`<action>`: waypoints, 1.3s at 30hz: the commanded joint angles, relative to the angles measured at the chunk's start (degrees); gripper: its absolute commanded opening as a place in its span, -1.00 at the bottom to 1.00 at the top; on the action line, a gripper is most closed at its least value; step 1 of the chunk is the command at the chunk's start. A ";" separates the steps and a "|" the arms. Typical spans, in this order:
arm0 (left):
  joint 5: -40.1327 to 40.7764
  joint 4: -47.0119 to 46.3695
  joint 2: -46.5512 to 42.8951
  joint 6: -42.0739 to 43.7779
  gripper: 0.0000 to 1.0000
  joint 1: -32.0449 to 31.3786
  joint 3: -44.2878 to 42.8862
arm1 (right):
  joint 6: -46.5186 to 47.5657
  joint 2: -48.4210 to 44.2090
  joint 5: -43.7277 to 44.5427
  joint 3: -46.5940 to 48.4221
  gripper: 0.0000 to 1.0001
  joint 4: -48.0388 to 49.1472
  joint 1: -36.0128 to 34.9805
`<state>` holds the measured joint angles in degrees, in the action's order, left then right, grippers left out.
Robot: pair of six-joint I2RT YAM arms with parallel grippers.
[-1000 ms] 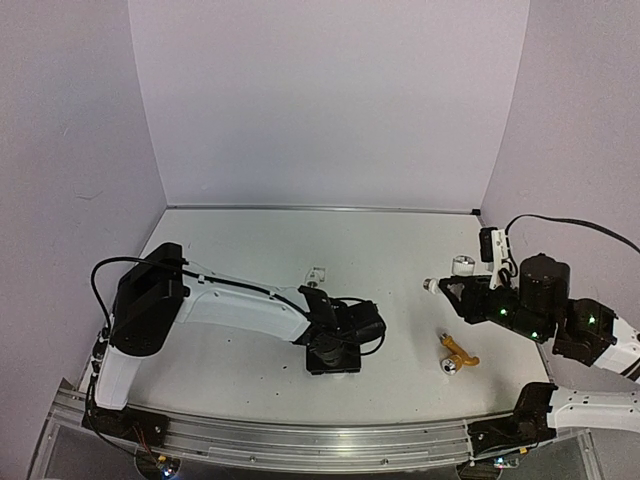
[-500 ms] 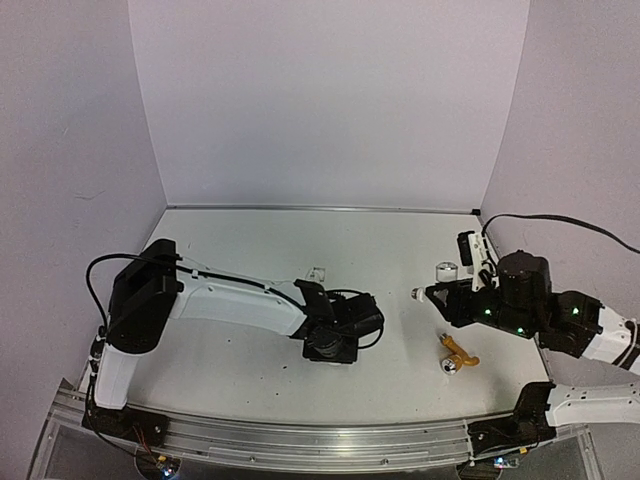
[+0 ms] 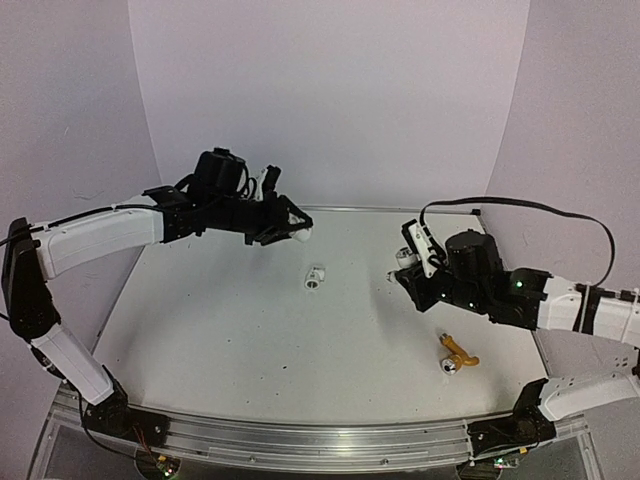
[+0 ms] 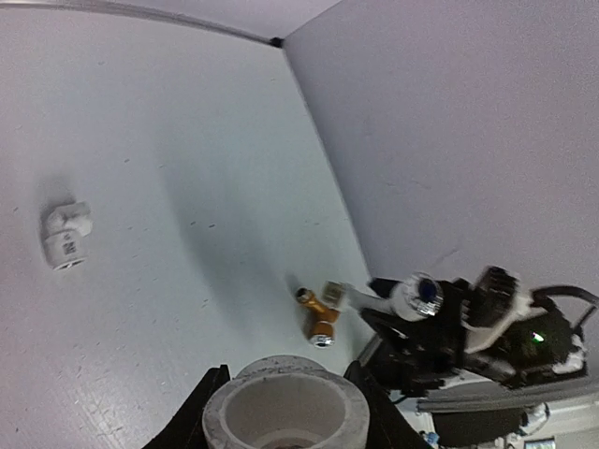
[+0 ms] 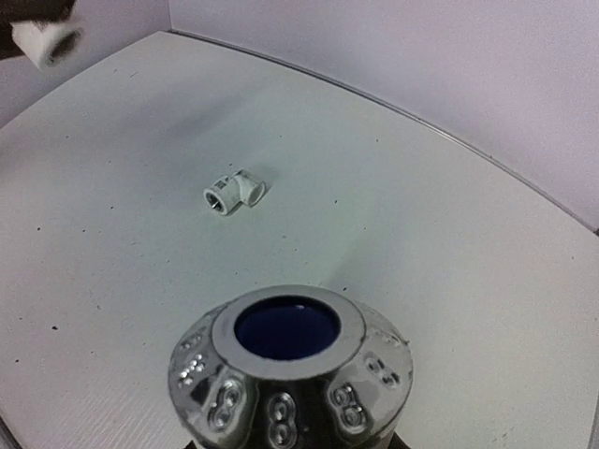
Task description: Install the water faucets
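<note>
The left end effector (image 3: 289, 229) is clamped narrow on a fitting (image 4: 285, 416) and holds it high over the back of the desk (image 3: 220, 340). 1 second ago this arm was bent low at the desk's middle, jaws down at the surface and closing. So the pick is done and the part is lifted clear. In the left wrist view the fitting's open mouth faces the camera between the 2 fingers (image 4: 211, 398).

A second fitting (image 3: 315, 277) lies loose on the desk, between the arms and below the raised one.

The right end effector (image 3: 408, 268) grips the white faucet (image 3: 403, 256), well above the desk. It has travelled left and away from its base over the same second. Both parts are airborne and closing on each other, which reads as the approach to mating them. They remain well apart.

The white faucet's long axis runs roughly left to right, with its pipe end leading toward the left arm. Its blue-lined bore shows in both wrist views.

The yellow faucet (image 3: 456, 354) lies flat near the right front, untouched. Its axis is diagonal, silvery end toward the near edge.
</note>
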<state>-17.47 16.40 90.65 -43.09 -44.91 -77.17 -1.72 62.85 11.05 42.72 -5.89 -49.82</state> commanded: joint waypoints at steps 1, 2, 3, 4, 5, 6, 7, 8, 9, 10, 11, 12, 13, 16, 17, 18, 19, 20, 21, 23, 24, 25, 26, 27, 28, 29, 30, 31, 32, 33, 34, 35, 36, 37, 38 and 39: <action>-30.98 -18.40 -1.29 -4.85 -1.00 7.04 2.05 | 10.84 8.31 -7.50 8.27 -1.00 12.31 7.39; -34.26 -21.05 -0.99 -6.47 -1.00 8.34 2.36 | 12.11 9.54 -9.22 9.51 -1.00 13.57 7.93; -38.77 -25.40 -0.16 -10.55 -1.00 10.03 2.85 | 14.88 12.04 -12.08 11.18 -1.00 15.35 8.71; -40.11 -27.13 0.22 -12.24 -1.00 10.59 3.02 | 16.13 12.98 -14.81 11.98 -1.00 17.10 8.89; -42.20 -29.82 0.91 -15.97 -1.00 11.52 3.21 | 18.72 13.91 -17.61 12.63 -1.00 19.84 8.95; -43.94 -33.73 1.58 -20.22 -1.00 12.38 3.52 | 20.90 14.67 -22.19 12.87 -1.00 21.75 8.95; -45.76 -38.95 2.29 -25.30 -1.00 12.98 3.86 | 22.76 15.37 -26.76 13.20 -1.00 24.42 8.95; -46.67 -41.66 2.79 -27.84 -1.00 13.17 3.93 | 23.63 15.79 -30.09 13.63 -1.00 25.96 8.96; -47.67 -45.09 3.59 -32.61 -1.00 13.33 3.79 | 24.63 16.72 -33.29 14.41 -1.00 26.99 9.01; -48.75 -47.62 4.24 -35.09 -1.00 13.35 3.39 | 25.31 17.49 -36.36 15.48 -1.00 27.67 8.97; -49.46 -48.44 4.93 -37.11 -1.00 13.35 2.91 | 25.06 18.51 -39.51 17.26 -1.00 28.80 9.00; -49.71 -48.55 5.12 -37.98 -1.00 13.35 2.77 | 24.90 18.95 -41.04 17.55 -1.00 29.61 8.97; -50.12 -48.96 5.30 -39.40 -1.00 13.35 2.78 | 24.08 19.41 -43.56 18.07 -1.00 32.65 8.98; -50.68 -49.67 5.52 -42.17 -1.00 13.36 2.80 | 22.35 19.50 -45.35 17.93 -1.00 38.57 8.95; -50.62 -49.85 5.43 -42.87 -1.00 13.35 2.81 | 22.25 19.34 -45.78 17.85 -1.00 39.82 8.95; -50.53 -50.12 5.42 -43.17 -1.00 13.35 2.81 | 22.03 19.33 -46.08 17.80 -1.00 40.72 8.95; -50.18 -50.50 5.13 -43.65 -1.00 13.35 2.66 | 21.73 19.32 -46.66 17.75 -1.00 42.04 8.95; -49.89 -50.70 5.08 -43.87 -1.00 13.35 2.57 | 21.57 19.33 -47.33 17.75 -1.00 42.71 8.95; -49.30 -50.91 4.83 -44.34 -1.00 13.36 2.40 | 21.20 19.33 -47.86 17.83 -1.00 43.36 8.91; -48.29 -51.18 4.71 -45.40 -1.00 13.35 2.29 | 19.76 19.09 -48.73 17.29 -1.00 46.01 8.95; -48.05 -51.35 4.71 -45.81 -1.00 13.35 2.22 | 19.07 19.12 -49.05 17.23 -1.00 47.10 8.95; -47.70 -51.58 4.75 -46.58 -1.00 13.29 2.20 | 18.44 19.26 -49.22 17.37 -1.00 47.97 8.95; -47.26 -51.97 4.77 -47.27 -1.00 13.27 1.99 | 17.55 19.75 -49.43 17.68 -1.00 48.94 8.95; -47.09 -52.06 4.79 -47.48 -1.00 13.26 1.90 | 17.17 20.00 -49.45 17.80 -1.00 49.53 8.95; -46.86 -52.28 4.76 -47.82 -1.00 13.20 1.69 | 16.31 20.46 -49.16 17.76 -1.00 50.96 8.95; -46.64 -52.41 4.77 -48.02 -1.00 13.06 1.51 | 15.70 20.92 -49.04 17.79 -1.00 51.94 8.95; -46.35 -52.59 4.79 -48.23 -1.00 12.90 1.43 | 15.29 21.44 -48.94 18.06 -1.00 52.31 8.95; -46.14 -52.67 4.86 -48.49 -1.00 12.80 1.37 | 14.87 21.95 -49.00 18.55 -1.00 52.55 8.91; -45.94 -52.83 5.03 -48.70 -1.00 12.55 1.25 | 14.22 22.42 -49.03 19.05 -1.00 52.76 8.92; -45.86 -52.90 5.05 -48.74 -1.00 12.47 1.20 | 14.08 22.80 -49.02 19.10 -1.00 52.96 8.94; -45.88 -53.13 5.16 -48.83 -1.00 12.18 0.94 | 13.40 23.26 -49.02 19.23 -1.00 53.93 8.92; -45.73 -53.27 5.23 -48.99 -1.00 12.09 0.82 | 12.89 23.72 -48.86 19.29 -1.00 54.49 8.87; -45.66 -53.46 5.32 -49.06 -1.00 12.04 0.68 | 12.71 23.96 -48.74 19.32 -1.00 54.74 8.87; -45.71 -53.69 5.37 -49.21 -1.00 11.99 0.63 | 12.35 24.34 -48.55 19.33 -1.00 55.17 8.84; -45.74 -53.91 5.42 -49.32 -1.00 11.95 0.53 | 12.15 24.60 -48.35 19.33 -1.00 55.47 8.86; -45.72 -53.99 5.48 -49.43 -1.00 11.88 0.53 | 11.95 24.81 -48.13 19.25 -1.00 55.60 8.87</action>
<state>-63.68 -32.99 96.77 -91.37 -32.60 -73.47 12.86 86.87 -37.17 59.37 43.68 -40.80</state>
